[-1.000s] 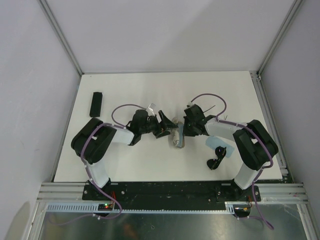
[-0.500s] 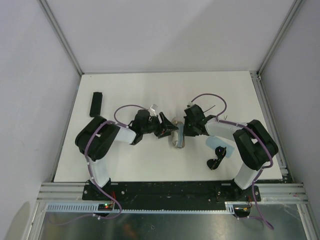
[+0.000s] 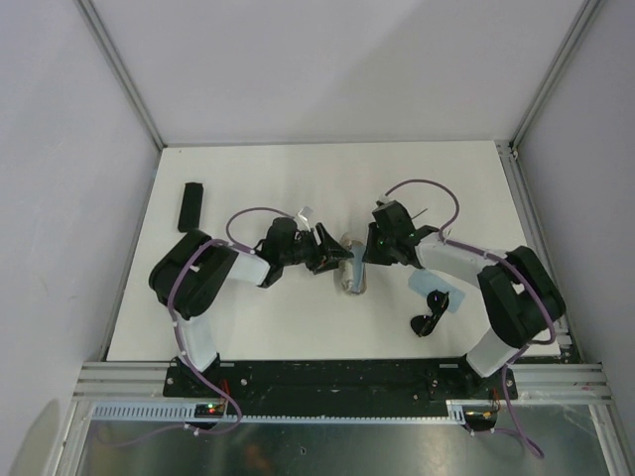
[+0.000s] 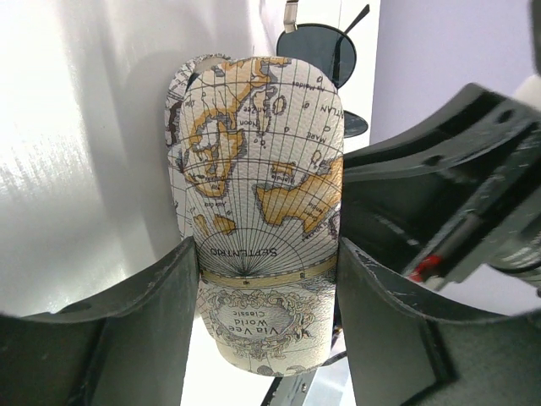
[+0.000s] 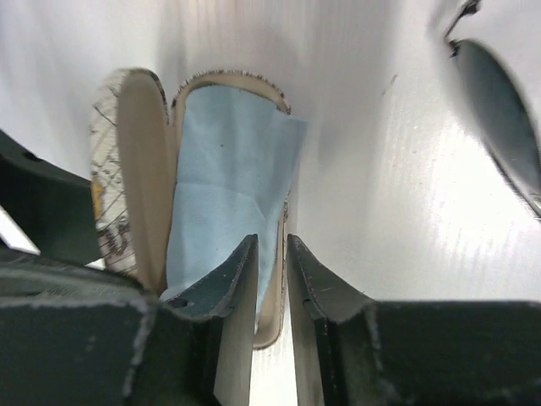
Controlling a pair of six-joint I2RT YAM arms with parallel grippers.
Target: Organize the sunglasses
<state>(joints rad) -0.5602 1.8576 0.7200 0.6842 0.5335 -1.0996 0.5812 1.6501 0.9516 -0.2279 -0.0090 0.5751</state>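
An open beige map-patterned case [image 3: 353,275] lies mid-table between my two grippers. My left gripper [image 3: 327,255] is shut on its patterned shell [image 4: 262,169], one finger on each side. My right gripper [image 3: 370,255] is opening just above the rim of the other shell [image 5: 283,211], which holds a light blue cloth [image 5: 224,178]. A thin wire-framed pair of sunglasses [image 3: 429,319] with dark rounded lenses lies by my right gripper. It also shows past the case in the left wrist view [image 4: 317,51]. A dark lens [image 5: 499,110] shows in the right wrist view. The chunky black pair lies to the front right.
A black oblong case [image 3: 190,203] lies at the far left of the white table [image 3: 298,178]. A light blue cloth [image 3: 442,290] lies beside the chunky black sunglasses. Metal rails [image 3: 327,382] run along the front edge and grey walls enclose the sides.
The left gripper has closed on the case. The right arm's elbow has swung outward to the right and its gripper has shifted a little. The case stays in place.
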